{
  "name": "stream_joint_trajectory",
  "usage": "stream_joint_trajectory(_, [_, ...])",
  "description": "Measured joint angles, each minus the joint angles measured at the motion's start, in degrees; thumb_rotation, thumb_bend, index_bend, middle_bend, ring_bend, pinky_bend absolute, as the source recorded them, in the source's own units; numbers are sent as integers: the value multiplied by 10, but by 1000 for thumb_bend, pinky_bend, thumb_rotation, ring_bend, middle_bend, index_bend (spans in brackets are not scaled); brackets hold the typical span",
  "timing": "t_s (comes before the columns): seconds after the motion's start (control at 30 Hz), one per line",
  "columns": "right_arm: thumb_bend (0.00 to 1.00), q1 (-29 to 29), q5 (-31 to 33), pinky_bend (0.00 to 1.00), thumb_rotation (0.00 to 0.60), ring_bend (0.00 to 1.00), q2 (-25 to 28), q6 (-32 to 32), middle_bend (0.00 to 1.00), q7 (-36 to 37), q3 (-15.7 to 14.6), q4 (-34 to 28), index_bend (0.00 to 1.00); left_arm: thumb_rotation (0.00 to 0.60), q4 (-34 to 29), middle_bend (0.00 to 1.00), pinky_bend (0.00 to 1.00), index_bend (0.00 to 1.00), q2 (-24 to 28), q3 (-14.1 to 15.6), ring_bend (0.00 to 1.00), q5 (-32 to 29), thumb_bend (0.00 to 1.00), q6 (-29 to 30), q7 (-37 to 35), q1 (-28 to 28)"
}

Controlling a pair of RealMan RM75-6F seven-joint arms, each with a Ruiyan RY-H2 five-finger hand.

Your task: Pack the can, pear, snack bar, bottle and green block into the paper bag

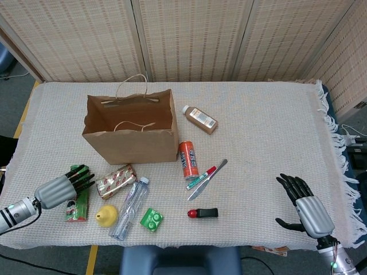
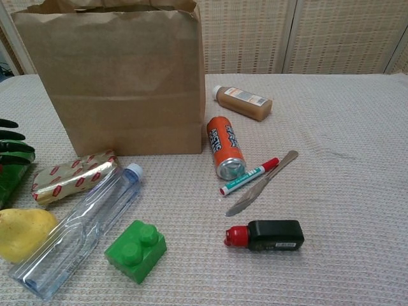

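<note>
At lower left our left hand (image 1: 60, 188) lies spread over the green can (image 1: 76, 200), while our right hand (image 1: 307, 207) hovers wide, empty, at lower right.

Paper bag (image 1: 131, 129) stands upright on the table (image 1: 264, 132), left of centre, toward the far edge. Near the front-left corner, left to right: can (image 1: 75, 195) lying under the left hand (image 1: 57, 190), snack bar (image 1: 116, 181), pear (image 1: 106, 215), bottle (image 1: 129, 200), block (image 1: 151, 219). A second can (image 1: 188, 159) lies just right of the bag. Right hand (image 1: 307, 206) sits at the front-right corner.
</note>
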Motion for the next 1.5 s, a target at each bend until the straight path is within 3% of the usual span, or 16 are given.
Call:
stream_joint_trajectory(0.57, [45, 4, 15, 0, 600, 0, 6, -20, 0, 7, 0, -15, 0, 600, 101, 0, 42, 0, -57, 44, 0, -9, 391, 20, -16, -3])
stream_joint_trajectory(0.9, [45, 4, 18, 0, 600, 0, 9, -24, 0, 14, 0, -20, 0, 600, 124, 0, 48, 0, -74, 81, 0, 9, 391, 28, -6, -22])
stream_joint_trajectory(1.03, [46, 4, 17, 0, 600, 0, 10, -23, 0, 16, 0, -22, 0, 600, 128, 17, 138, 44, -81, 91, 25, 11, 420, 17, -4, -29])
stream_joint_trajectory(1.17, [45, 3, 16, 0, 600, 0, 10, -20, 0, 18, 1, -22, 0, 600, 132, 313, 494, 344, -88, 98, 305, 13, 556, 26, -4, -30])
stream_joint_trajectory(1.23, [45, 3, 16, 0, 600, 0, 10, -20, 0, 20, 1, -21, 0, 600, 135, 489, 603, 501, -91, 99, 455, 13, 600, 37, -2, -29])
stream_joint_trajectory(1.3, [45, 3, 17, 0, 600, 0, 10, -20, 0, 21, 2, -21, 0, 600, 141, 594, 649, 584, -95, 100, 545, 13, 619, 53, -1, -27])
stream_joint_trajectory(1.5, [45, 3, 20, 0, 600, 0, 10, -20, 0, 21, 3, -24, 0, 600, 149, 648, 681, 629, -95, 78, 592, -21, 639, 90, -15, -19])
